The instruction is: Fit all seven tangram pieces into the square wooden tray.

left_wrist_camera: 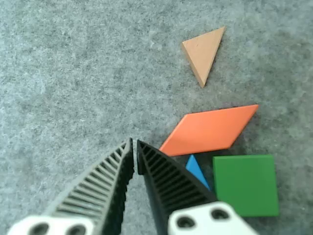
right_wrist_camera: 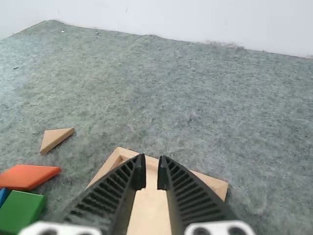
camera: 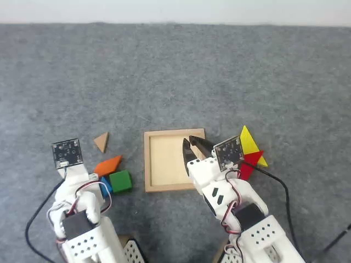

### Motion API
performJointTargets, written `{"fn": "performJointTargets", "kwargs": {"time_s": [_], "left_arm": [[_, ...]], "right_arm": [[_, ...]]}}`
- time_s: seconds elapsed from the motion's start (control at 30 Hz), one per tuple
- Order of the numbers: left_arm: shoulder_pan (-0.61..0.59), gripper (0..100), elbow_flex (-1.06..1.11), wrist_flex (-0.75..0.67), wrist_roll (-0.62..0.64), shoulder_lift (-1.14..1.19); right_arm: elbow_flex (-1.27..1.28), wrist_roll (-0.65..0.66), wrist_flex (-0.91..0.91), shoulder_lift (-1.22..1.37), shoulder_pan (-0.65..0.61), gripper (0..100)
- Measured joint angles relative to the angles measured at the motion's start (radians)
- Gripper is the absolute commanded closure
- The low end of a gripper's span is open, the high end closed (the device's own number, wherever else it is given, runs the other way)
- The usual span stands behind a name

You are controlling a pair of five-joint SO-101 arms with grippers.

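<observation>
The tray (camera: 147, 161) lies empty, so nothing is fitted yet. Tan (camera: 101, 142), orange (camera: 108, 164), blue (camera: 105, 185) and green (camera: 120, 181) pieces lie by the left claw (left_wrist_camera: 134, 144), which is closed and empty. Yellow (camera: 249, 142) and red (camera: 250, 163) lie right of the tray. The right claw (right_wrist_camera: 150, 164) is slightly parted, empty, over the tray. Grey felt counter (camera: 219, 71), white wall (camera: 164, 11).

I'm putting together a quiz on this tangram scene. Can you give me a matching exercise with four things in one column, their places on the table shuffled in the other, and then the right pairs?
Things
1. tan triangle
2. green square
3. yellow triangle
4. tray

Places
a. right of the tray, beside the red piece
b. between the two groups of pieces
c. left of the tray, alone, apart from the others
d. left of the tray, beside the blue piece

Pairs: 1-c; 2-d; 3-a; 4-b
</observation>
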Motion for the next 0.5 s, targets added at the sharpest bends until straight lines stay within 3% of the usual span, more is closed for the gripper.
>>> {"fn": "performJointTargets", "kwargs": {"time_s": [0.5], "left_arm": [[0.0, 99, 0.0, 0.0, 0.0, 0.0]], "right_arm": [[-0.008, 0.0, 0.166, 0.0, 0.0, 92.9]]}}
